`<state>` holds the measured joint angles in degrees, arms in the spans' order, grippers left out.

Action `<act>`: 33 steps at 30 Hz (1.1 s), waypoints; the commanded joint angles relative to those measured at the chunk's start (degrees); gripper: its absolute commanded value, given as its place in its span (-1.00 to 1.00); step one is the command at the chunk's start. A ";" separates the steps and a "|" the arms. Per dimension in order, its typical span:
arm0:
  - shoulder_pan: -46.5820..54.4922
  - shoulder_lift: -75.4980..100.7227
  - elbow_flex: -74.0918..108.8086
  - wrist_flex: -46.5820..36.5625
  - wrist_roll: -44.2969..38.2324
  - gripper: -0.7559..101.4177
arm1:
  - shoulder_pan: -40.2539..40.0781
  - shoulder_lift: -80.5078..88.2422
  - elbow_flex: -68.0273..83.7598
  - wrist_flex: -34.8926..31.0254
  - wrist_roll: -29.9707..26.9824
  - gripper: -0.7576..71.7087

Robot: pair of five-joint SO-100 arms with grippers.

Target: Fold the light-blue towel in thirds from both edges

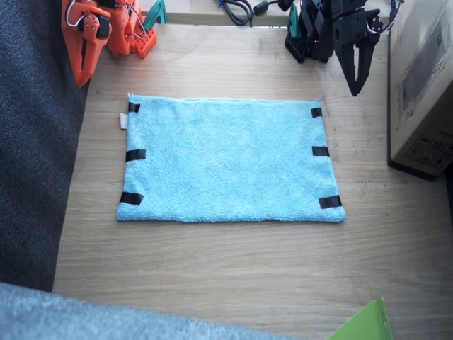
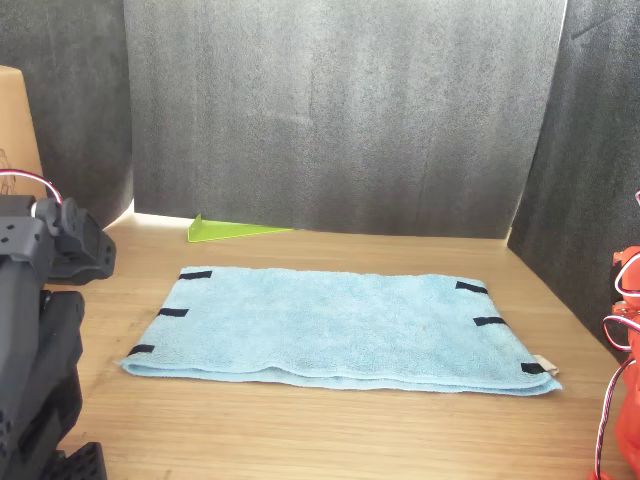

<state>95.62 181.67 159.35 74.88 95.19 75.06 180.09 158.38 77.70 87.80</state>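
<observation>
The light-blue towel (image 1: 230,160) is spread out flat in the middle of the wooden table (image 1: 233,276). It is not folded yet. Three short black tape strips (image 1: 132,155) are seen along one short edge, and three more black tape strips (image 1: 320,151) are seen along the other short edge. A small white tag (image 1: 123,121) sticks out at the corner near the orange arm. In the front view the towel (image 2: 335,325) is seen lying flat too, with its near long side a little wavy. The right arm (image 1: 106,28), which is orange, is parked at the back of the table, and its right gripper (image 1: 85,67) is pointed down, well apart from the towel. It cannot be told if its jaws are apart or together. The left arm (image 1: 333,28), which is black, is parked at the other back corner. The left gripper (image 1: 356,74) is pointed down above the bare table, near the towel's corner but not touching it, and its jaws look pressed together. A cardboard box (image 1: 425,85) is stood beside the black arm. A green sheet (image 1: 364,324) is seen at the table's front edge.
</observation>
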 commanded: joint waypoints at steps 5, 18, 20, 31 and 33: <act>1.14 0.44 0.26 0.26 0.62 -0.99 | 2.55 0.26 0.00 0.53 -1.76 -0.98; 1.41 0.44 0.26 0.26 0.44 -0.99 | 2.55 0.26 -0.26 1.05 -1.76 -0.98; 0.88 0.44 -0.53 0.70 0.88 -0.99 | 2.64 0.26 -1.05 0.97 -1.76 -0.98; 0.00 -31.82 -19.42 -5.80 1.93 -0.99 | 6.42 -41.40 -31.64 -0.62 -5.98 -0.98; 0.00 -37.97 -24.87 -5.10 2.02 -0.99 | 5.80 -52.38 -41.66 2.02 -8.70 -0.98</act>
<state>94.39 150.64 142.21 68.99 96.33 81.30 144.84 126.83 77.17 82.62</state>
